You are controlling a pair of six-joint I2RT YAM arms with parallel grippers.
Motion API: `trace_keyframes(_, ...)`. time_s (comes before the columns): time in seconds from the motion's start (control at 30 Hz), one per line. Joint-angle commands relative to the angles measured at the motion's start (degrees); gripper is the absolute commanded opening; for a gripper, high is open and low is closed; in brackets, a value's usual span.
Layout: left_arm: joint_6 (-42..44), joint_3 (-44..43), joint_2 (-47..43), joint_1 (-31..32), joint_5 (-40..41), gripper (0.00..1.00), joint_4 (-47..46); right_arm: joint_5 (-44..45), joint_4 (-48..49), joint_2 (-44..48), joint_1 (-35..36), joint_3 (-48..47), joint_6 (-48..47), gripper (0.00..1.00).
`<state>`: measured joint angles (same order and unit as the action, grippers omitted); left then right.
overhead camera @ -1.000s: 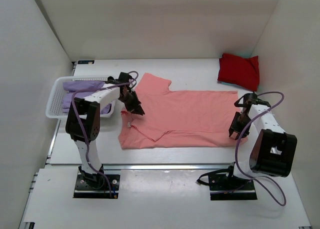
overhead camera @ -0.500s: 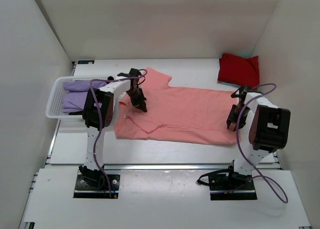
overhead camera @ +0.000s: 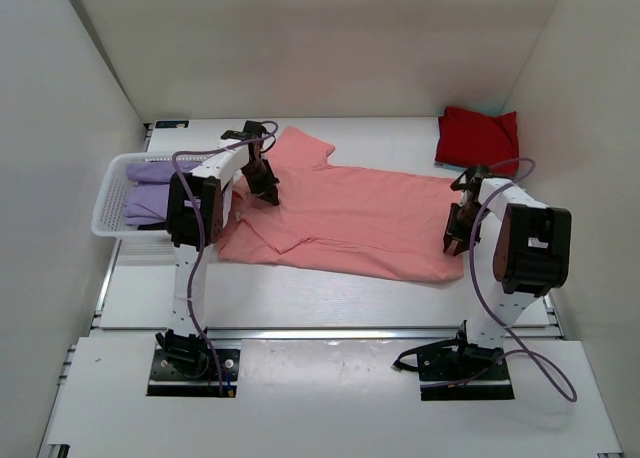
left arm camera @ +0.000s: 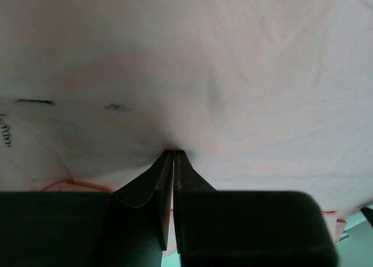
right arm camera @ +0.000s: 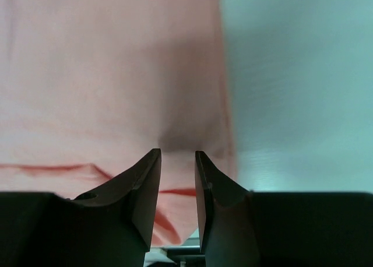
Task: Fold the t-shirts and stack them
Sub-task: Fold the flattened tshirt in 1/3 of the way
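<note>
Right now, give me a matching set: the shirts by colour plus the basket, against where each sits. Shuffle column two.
Column 1
1. salmon-pink t-shirt
2. red t-shirt
3. lavender t-shirts
4. white basket

Column 2
A. far right corner of the table
B. left edge of the table
C. spread out across the middle
D. inside the basket

Pairs: 1-C, 2-A, 3-D, 4-B
</note>
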<state>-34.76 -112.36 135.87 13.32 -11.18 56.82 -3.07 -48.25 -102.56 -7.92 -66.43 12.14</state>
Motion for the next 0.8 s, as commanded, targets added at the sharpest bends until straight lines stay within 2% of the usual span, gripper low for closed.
trace_keyframes(0.0, 0.31, 1.00, 0.71, 0.92, 2.39, 0.17, -1.18, -3.95, -2.54, 3.95, 1.68, 2.70, -2.12, 0.28)
trace_keyframes(0.33, 1.01, 0.91, 0.18, 0.21, 2.22, 0.17, -0.65, -7.04, -5.18, 7.47, 6.60, 7.81, -2.56, 0.31)
trace_keyframes(0.67, 1.36, 1.61, -0.52, 0.47, 2.13, 0.17, -0.66, -2.47, -7.74, 8.34, 9.33, 9.74, -2.56, 0.36)
trace_keyframes(0.77, 1.19, 1.78, -0.96, 0.82, 2.13, 0.17, -0.39, -1.06, -8.18, 8.43, 10.12, 11.24, -3.09, 0.34)
